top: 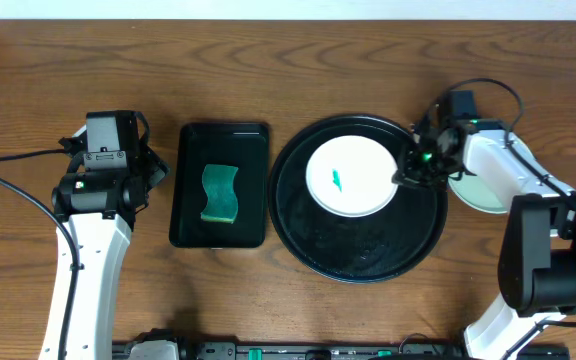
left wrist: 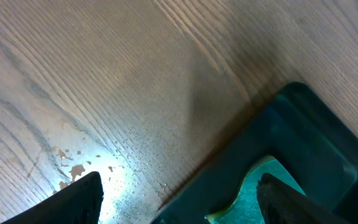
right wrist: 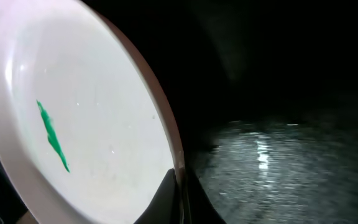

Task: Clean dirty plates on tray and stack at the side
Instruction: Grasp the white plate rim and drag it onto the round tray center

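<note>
A white plate [top: 353, 178] with a green smear [top: 337, 180] lies in the upper part of the round black tray [top: 368, 262]. My right gripper [top: 405, 177] is shut on the plate's right rim. In the right wrist view, the fingers [right wrist: 180, 199] pinch the edge of the plate [right wrist: 92, 124] over the wet tray floor [right wrist: 278, 155]. A pale mint plate [top: 473, 192] lies on the table right of the tray, partly hidden under my right arm. My left gripper [top: 156, 172] is open and empty at the left edge of the rectangular tray.
A smaller rectangular black tray [top: 193, 150] holds a green sponge [top: 220, 193] left of the round tray. In the left wrist view, the open fingers [left wrist: 179, 205] straddle its edge [left wrist: 303, 130] and the sponge [left wrist: 260, 186]. Water droplets lie on the wood [left wrist: 135, 149].
</note>
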{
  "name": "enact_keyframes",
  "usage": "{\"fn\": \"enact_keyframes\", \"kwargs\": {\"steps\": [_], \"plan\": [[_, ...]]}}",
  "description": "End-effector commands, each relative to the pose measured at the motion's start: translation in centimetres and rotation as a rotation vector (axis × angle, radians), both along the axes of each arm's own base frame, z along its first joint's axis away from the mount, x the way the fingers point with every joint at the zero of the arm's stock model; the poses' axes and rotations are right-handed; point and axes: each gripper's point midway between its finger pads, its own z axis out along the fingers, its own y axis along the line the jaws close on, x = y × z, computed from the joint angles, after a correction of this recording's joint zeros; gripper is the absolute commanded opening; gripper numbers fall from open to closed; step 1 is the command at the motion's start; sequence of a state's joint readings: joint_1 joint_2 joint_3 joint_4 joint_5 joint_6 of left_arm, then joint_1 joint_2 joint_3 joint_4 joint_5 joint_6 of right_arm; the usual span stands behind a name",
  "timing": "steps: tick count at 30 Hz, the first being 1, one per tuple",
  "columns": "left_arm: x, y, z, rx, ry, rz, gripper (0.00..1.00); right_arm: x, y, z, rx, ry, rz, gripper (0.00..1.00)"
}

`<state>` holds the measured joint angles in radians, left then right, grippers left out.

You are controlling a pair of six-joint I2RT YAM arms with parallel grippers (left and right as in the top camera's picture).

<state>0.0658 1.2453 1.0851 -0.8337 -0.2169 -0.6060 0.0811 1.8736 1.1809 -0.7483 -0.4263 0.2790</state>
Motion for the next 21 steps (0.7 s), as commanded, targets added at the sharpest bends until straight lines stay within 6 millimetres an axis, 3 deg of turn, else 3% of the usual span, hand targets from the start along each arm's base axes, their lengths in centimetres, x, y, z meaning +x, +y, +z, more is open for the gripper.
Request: {"fn": "enact_keyframes", "kwargs": {"steps": [1, 11, 21], "plan": [[-0.3, 0.5, 0.1, 0.017, 0.002, 0.018, 0.8, -0.4, 0.8, 0.3, -0.016, 0.003, -0.001, 0.02], [-0.3, 0.5, 0.1, 0.017, 0.002, 0.018, 0.8, -0.4, -2.7, -1.0, -0.246, 0.057, -0.208, 0.02], [-0.2, 0.5, 0.1, 0.017, 0.002, 0.018, 0.8, -0.9, -1.5, -1.1, -0.242, 0.072, -0.21, 0.02]]}}
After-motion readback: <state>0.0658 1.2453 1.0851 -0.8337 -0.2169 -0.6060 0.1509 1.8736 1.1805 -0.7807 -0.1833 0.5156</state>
